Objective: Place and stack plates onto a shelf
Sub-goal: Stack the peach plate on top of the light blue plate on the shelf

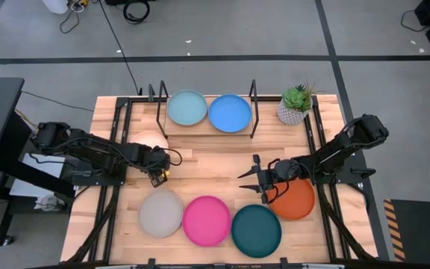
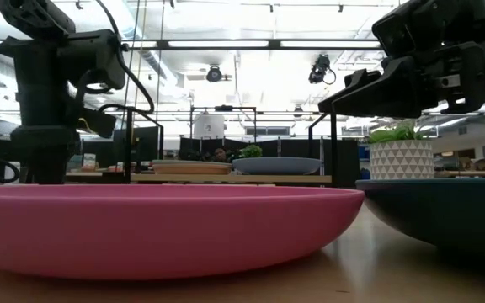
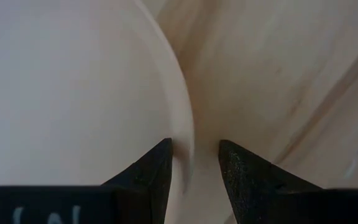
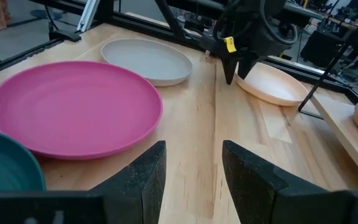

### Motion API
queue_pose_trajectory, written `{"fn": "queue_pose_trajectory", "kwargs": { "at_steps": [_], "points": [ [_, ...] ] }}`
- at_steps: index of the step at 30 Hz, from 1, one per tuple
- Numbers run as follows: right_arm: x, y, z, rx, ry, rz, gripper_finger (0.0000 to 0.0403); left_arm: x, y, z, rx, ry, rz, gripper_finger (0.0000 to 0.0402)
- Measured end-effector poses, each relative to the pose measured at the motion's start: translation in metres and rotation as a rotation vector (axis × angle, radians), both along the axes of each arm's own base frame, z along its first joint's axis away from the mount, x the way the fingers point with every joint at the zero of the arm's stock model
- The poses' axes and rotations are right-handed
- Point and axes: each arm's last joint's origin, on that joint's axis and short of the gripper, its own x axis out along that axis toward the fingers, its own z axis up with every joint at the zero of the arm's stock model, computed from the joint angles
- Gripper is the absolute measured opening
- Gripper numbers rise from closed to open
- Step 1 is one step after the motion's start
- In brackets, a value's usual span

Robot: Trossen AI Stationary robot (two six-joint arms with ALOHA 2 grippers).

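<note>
High view: light blue plate and blue plate side by side on the wooden board of the shelf; peach plate on the table beside the shelf, rim at the tips of the left gripper; grey plate, magenta plate and dark teal plate in a near row, touching or nearly so; orange plate partly under the right gripper; potted plant at the shelf's end. All plates round, shallow, matte. Low view: magenta plate filling the foreground, dark teal plate just beside it, blue plate on the shelf board behind, plant farther across. Left wrist view: fingers apart, astride the pale rim of the peach plate, one tip over the bowl, the other over bare wood; contact not discernible. Right wrist view: fingers apart, nothing between them but table; magenta plate beside one finger, dark teal plate nearer, grey plate beyond; straight ahead past the tips, left gripper pointing down at the edge of the peach plate.
</note>
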Motion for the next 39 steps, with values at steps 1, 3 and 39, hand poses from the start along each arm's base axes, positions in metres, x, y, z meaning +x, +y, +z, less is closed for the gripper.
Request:
{"fn": "queue_pose_trajectory", "kwargs": {
  "at_steps": [1, 3, 39],
  "points": [
    [0.0, 0.0, 0.0, -0.001, 0.001, 0.0, 0.0164, 0.001, 0.001, 0.0, 0.008, -0.008, 0.003, 0.0142],
    [0.0, 0.0, 0.0, -0.006, -0.002, 0.002, 0.0164, 0.002, 0.001, 0.0, 0.035, -0.02, -0.003, 0.0142],
    [0.0, 0.001, 0.001, -0.001, -0.015, 0.023, 0.0164, 0.012, 0.005, 0.004, 0.108, -0.129, 0.033, 0.0142]
  ]
}}
